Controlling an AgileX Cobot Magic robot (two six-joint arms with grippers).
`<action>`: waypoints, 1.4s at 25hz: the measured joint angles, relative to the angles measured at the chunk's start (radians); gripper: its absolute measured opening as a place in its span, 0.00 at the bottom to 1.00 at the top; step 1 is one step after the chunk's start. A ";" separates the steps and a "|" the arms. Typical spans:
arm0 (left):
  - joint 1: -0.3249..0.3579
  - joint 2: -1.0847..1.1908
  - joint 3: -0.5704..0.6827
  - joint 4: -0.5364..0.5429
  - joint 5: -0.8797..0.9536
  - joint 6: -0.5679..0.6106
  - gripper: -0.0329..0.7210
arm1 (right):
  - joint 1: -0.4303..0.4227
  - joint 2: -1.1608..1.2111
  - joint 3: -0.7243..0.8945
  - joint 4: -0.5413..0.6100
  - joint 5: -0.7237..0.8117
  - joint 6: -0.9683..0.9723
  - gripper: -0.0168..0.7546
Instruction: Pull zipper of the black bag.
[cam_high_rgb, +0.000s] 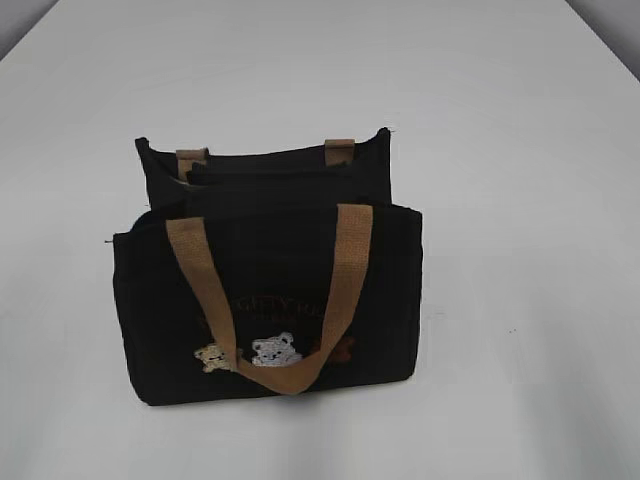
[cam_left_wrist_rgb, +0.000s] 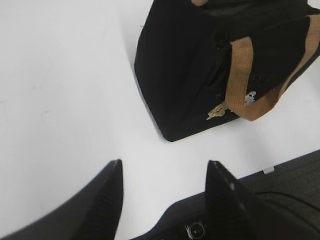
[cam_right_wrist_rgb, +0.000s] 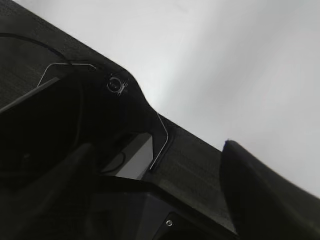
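The black bag (cam_high_rgb: 270, 280) stands upright in the middle of the white table (cam_high_rgb: 520, 200). It has tan handles, gold lettering and small bear patches on the front. Its top gapes open between the front and back panels. I cannot make out the zipper pull tab in any view. In the left wrist view the bag (cam_left_wrist_rgb: 190, 75) is at the upper right, well ahead of my left gripper (cam_left_wrist_rgb: 165, 162), which is open and empty above bare table. My right gripper (cam_right_wrist_rgb: 157, 144) is open and empty, and the bag is out of its view. Neither gripper shows in the exterior view.
A dark textured robot base panel lies under the right gripper (cam_right_wrist_rgb: 195, 165) and at the lower right of the left wrist view (cam_left_wrist_rgb: 290, 175). White table surrounds the bag on all sides.
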 joint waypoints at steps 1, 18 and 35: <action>0.000 -0.056 0.024 0.009 0.000 0.000 0.57 | 0.000 -0.079 0.036 0.000 -0.003 0.001 0.79; 0.000 -0.450 0.210 0.074 0.002 -0.004 0.57 | 0.000 -0.655 0.136 -0.023 -0.041 -0.001 0.79; 0.000 -0.450 0.224 0.071 -0.028 -0.004 0.56 | 0.000 -0.658 0.136 -0.025 -0.041 -0.002 0.79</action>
